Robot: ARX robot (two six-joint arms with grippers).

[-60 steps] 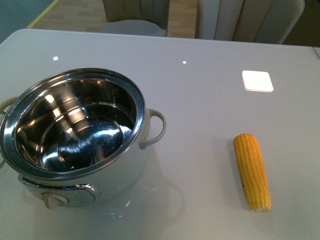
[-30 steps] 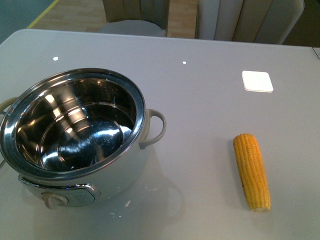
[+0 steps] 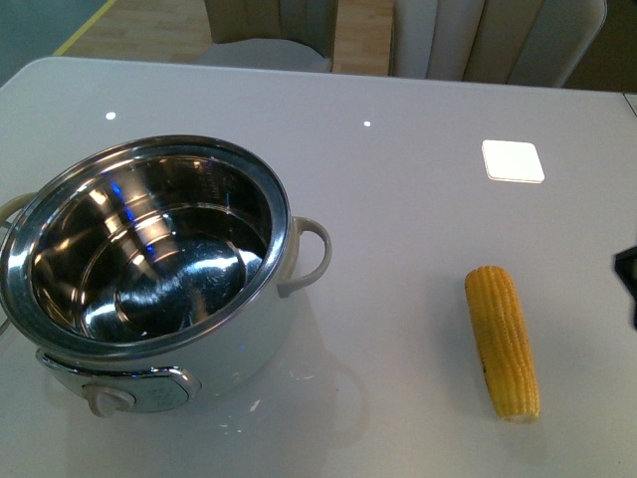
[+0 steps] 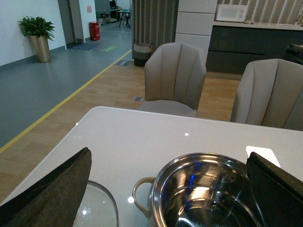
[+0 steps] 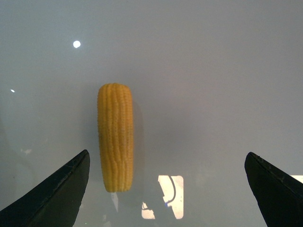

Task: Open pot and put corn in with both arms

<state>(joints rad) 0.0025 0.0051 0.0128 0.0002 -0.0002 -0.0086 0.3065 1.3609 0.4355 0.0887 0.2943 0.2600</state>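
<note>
The pot [image 3: 149,259] stands open at the table's front left, with a bare steel inside, loop handles and a knob panel facing me. The corn [image 3: 503,342] lies on the table at the right, lengthwise toward me. In the left wrist view my left gripper [image 4: 168,153] is open, above and on the near side of the pot [image 4: 208,194]. In the right wrist view my right gripper [image 5: 166,153] is open and empty above the table. The corn [image 5: 116,137] lies ahead of it, nearer one finger [image 5: 57,194]. A black part of the right arm [image 3: 627,274] shows at the front view's right edge.
A glass lid [image 4: 97,208] lies on the table beside the pot's handle. A white square [image 3: 513,160] sits at the table's back right. Chairs [image 3: 498,40] stand behind the far edge.
A black part of the right arm has come in at the front view's right edge. Blue reflections now show inside the pot. The pot and the corn have not moved.
</note>
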